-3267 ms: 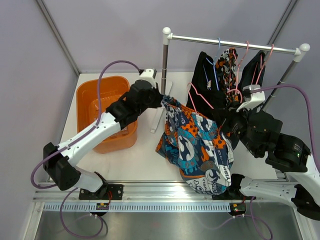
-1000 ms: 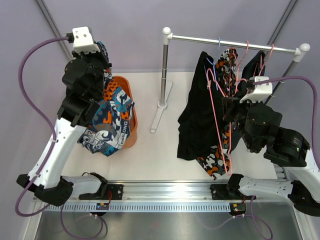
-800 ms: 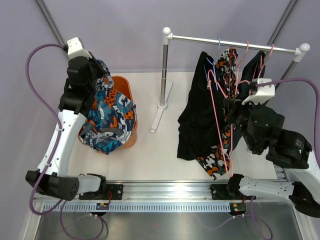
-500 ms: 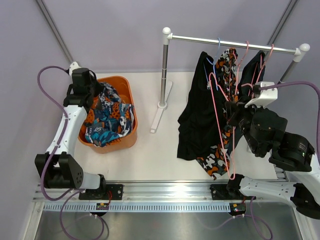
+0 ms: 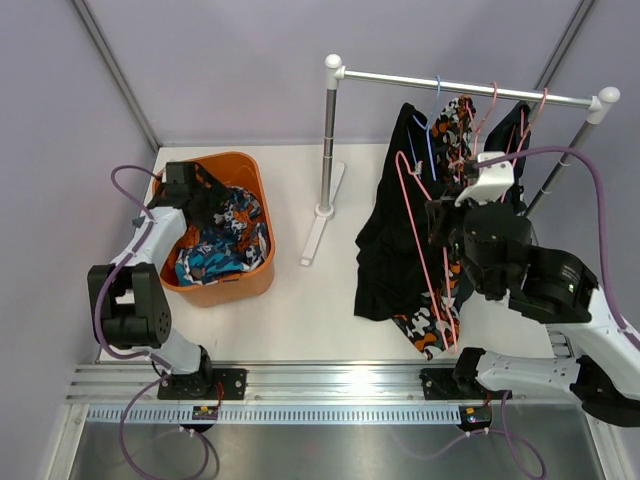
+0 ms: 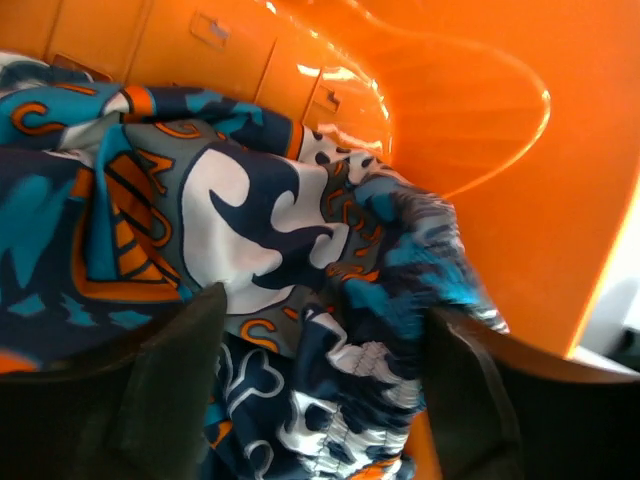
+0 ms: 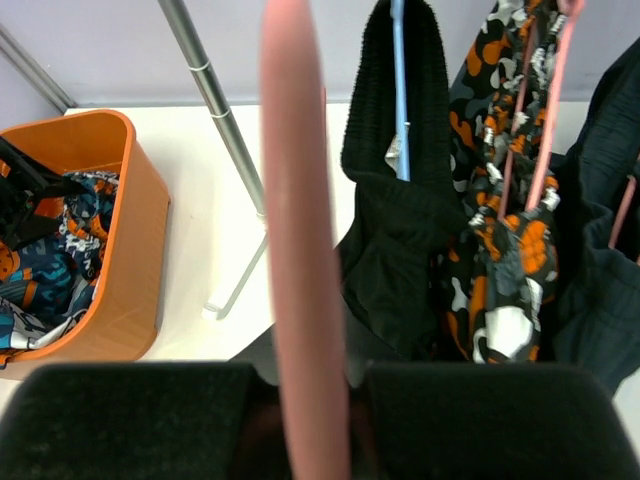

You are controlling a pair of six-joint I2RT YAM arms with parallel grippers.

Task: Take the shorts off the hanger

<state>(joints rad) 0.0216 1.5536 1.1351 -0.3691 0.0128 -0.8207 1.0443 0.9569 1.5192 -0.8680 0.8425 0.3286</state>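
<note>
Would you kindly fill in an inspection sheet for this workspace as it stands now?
Surface: white table, nothing spilled on it.
Job's things: patterned shorts lie in the orange bin; black shorts, camouflage shorts and navy shorts hang from the rail on hangers.
Clutter: nothing seen.
Grippers: left gripper open, down in the bin over the patterned shorts; right gripper shut on a bare pink hanger.
Cables: purple cables, one looping from each arm; the right one arcs in front of the rail's right post.
Surroundings: plain lilac walls; nothing else seen.
</note>
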